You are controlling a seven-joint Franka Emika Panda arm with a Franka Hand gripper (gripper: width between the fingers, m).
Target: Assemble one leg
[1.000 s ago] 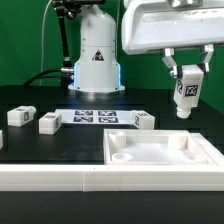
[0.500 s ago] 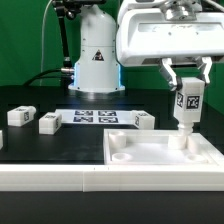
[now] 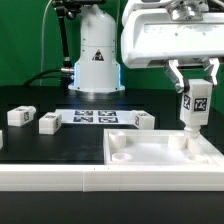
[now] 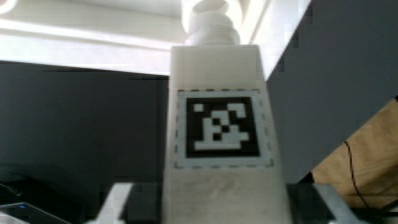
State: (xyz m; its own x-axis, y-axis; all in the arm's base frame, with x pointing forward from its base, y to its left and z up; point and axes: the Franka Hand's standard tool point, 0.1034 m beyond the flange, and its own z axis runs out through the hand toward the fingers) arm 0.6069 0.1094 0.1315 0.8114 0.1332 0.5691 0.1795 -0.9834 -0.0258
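Note:
My gripper (image 3: 193, 88) is shut on a white leg (image 3: 192, 108) with a black-and-white tag, held upright. The leg's lower end is over the near right corner socket of the large white panel (image 3: 160, 160); I cannot tell whether it touches. In the wrist view the leg (image 4: 221, 120) fills the middle, its tag facing the camera, its threaded tip over the white panel (image 4: 89, 40). The fingers (image 4: 128, 200) press both its sides. Four more legs lie on the black table: two on the left, one at the right end of the marker board and one cut off at the exterior view's left edge.
The marker board (image 3: 95, 117) lies flat at the middle of the table, in front of the robot base (image 3: 95, 60). A white ledge (image 3: 50, 178) runs along the front edge, left of the panel.
The gripper has carried the leg down and a little toward the exterior view's right, bringing its lower end toward the panel's near right corner socket.

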